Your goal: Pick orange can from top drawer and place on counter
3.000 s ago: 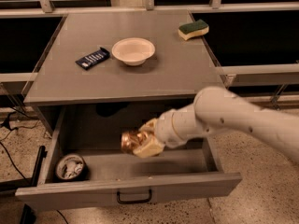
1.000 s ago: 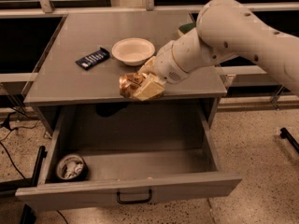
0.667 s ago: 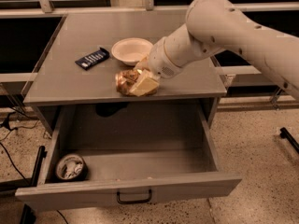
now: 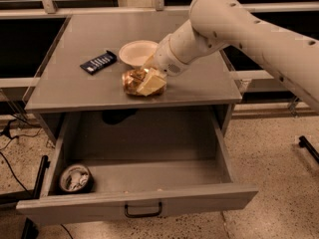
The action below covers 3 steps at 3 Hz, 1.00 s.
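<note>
While fingers clasp orange can, at counter front edge

So the counter has a bowl near its middle, a flat packet at the bowl's 8 o'clock, and the can just beside the bowl at 6 o'clock, close to the front edge. The gripper sits at the can's 3 o'clock, clamped on it, arm reaching in from 2 o'clock. Below, the top drawer stands pulled out, with a round container in its 8 o'clock corner.
</note>
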Each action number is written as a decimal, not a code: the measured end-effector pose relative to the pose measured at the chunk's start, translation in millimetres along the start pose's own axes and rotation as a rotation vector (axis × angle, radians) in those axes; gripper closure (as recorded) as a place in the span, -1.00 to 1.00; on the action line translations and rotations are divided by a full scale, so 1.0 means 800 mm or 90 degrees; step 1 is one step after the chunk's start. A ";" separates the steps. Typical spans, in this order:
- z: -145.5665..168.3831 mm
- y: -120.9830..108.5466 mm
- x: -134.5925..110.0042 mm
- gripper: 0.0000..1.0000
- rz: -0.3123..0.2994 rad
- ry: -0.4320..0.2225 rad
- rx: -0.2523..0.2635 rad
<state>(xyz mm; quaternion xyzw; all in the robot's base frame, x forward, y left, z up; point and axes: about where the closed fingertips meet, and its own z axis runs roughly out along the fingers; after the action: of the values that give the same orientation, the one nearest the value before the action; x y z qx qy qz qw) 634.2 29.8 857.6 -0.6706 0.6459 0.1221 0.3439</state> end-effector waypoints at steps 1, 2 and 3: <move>0.000 0.000 0.000 0.50 0.000 0.000 0.000; 0.000 0.000 0.000 0.03 0.000 0.000 0.000; 0.000 0.000 0.000 -0.43 0.000 0.000 0.000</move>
<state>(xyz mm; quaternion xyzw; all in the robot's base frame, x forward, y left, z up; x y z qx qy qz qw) 634.2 29.9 857.6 -0.6706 0.6459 0.1222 0.3438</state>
